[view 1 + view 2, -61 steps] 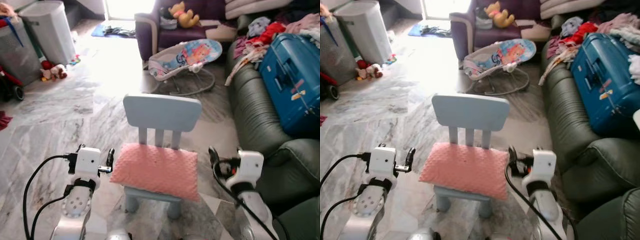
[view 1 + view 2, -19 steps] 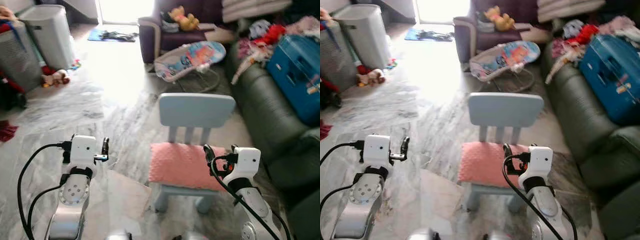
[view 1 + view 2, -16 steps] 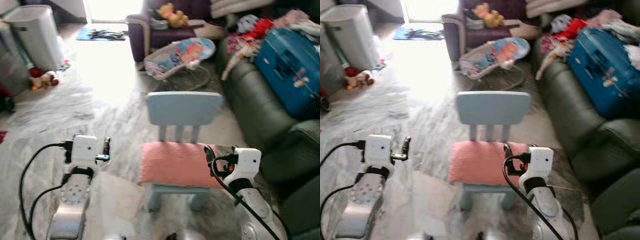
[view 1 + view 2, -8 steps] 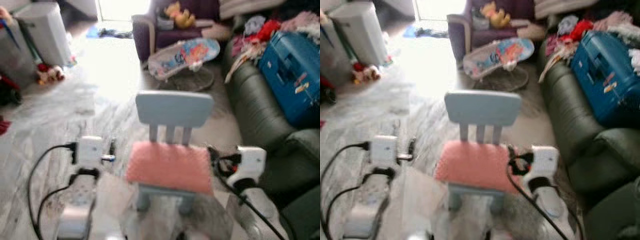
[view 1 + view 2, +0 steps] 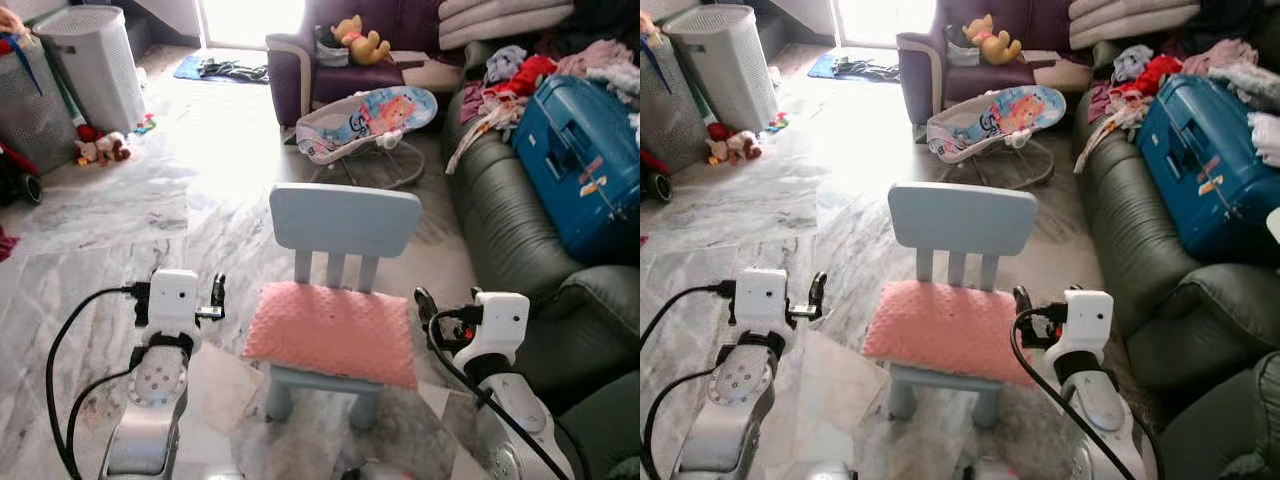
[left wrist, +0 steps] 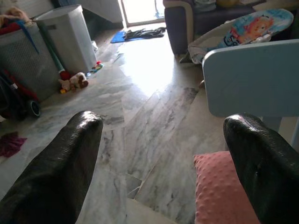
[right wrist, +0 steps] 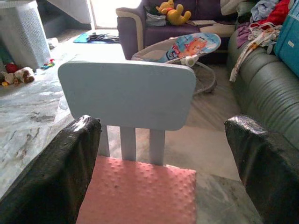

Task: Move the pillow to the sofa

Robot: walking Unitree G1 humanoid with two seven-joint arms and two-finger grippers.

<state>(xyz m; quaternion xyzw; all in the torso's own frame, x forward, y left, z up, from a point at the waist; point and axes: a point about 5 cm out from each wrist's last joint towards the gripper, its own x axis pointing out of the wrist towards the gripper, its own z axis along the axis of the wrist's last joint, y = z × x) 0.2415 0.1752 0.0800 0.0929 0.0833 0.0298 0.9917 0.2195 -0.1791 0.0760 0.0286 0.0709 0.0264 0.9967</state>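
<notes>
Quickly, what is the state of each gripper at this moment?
Left gripper: open, holding nothing, beside the pink dimpled pillow.
Right gripper: open, holding nothing, facing the pale blue plastic child's chair.

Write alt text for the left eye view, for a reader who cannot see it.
A pink pillow lies on the seat of a small light-blue chair, with the open left pincer and open right pincer poised beside it, not touching. A dark green sofa on the right carries a blue suitcase and loose clothes.
</notes>
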